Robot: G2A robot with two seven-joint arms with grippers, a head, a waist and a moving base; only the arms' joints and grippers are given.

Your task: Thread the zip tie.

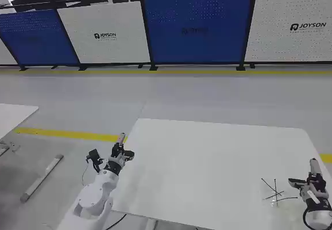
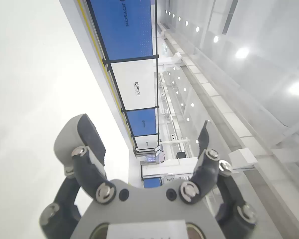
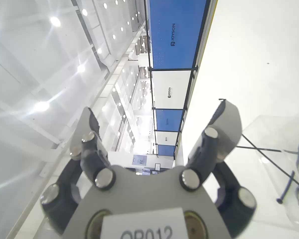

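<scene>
Over at the left edge of the white worktop (image 1: pixel 212 167), my left fingers (image 2: pixel 91 135) are spread wide and released, with nothing between them. They point toward the far side.

Toward the near right lie the zip ties (image 1: pixel 275 192): several thin black straps crossing one another in a loose star, flat and low on the worktop. From my right wrist they show against a clear plastic piece (image 3: pixel 269 123), and I cannot tell whether they lie on it or under it.

Just right of the straps, near the worktop's near right corner, my right fingers (image 3: pixel 226 118) are likewise released, gaping with nothing held. The closest strap ends just beside one finger, but I cannot tell whether the two touch.

Beyond the far edge of the worktop, a yellow floor line (image 1: pixel 68 134) runs across, and behind it stands a row of blue and white panels (image 1: pixel 197 31).
</scene>
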